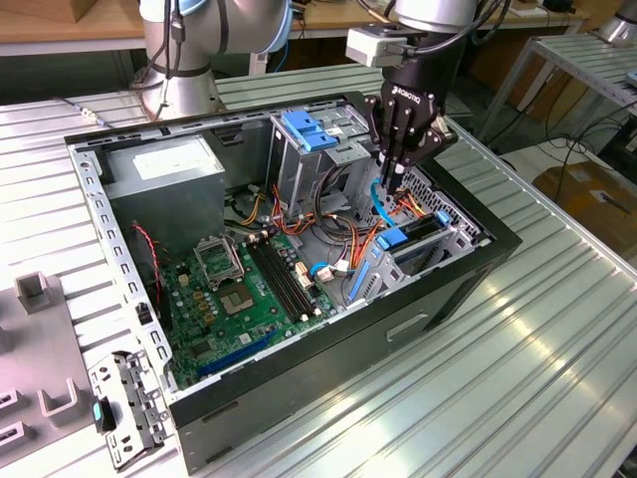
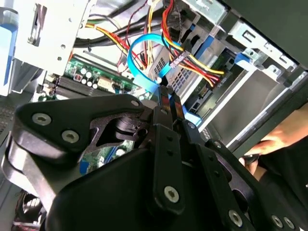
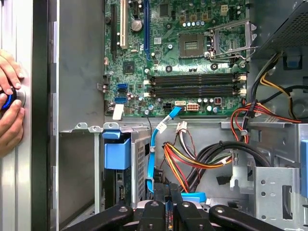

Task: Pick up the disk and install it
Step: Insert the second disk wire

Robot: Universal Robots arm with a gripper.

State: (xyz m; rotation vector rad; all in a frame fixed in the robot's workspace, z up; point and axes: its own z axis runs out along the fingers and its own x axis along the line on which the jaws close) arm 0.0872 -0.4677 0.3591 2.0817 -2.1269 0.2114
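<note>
The disk sits in the drive cage at the front right corner of the open computer case, its blue side rails showing. In the first wrist view the disk is edge-on, just beside my fingertips. My gripper hangs over the cage, a little above the disk, with its fingers together. A flat blue cable rises from the case floor up into the fingertips. In the second wrist view that blue cable loops down and ends between the pads of my gripper. My gripper is also in the first wrist view.
Orange, red and yellow wire bundles crowd the space beside the cage. The motherboard lies on the case floor, a grey power supply at the back. An upper bay carries a blue latch. A person's hand rests outside the case wall.
</note>
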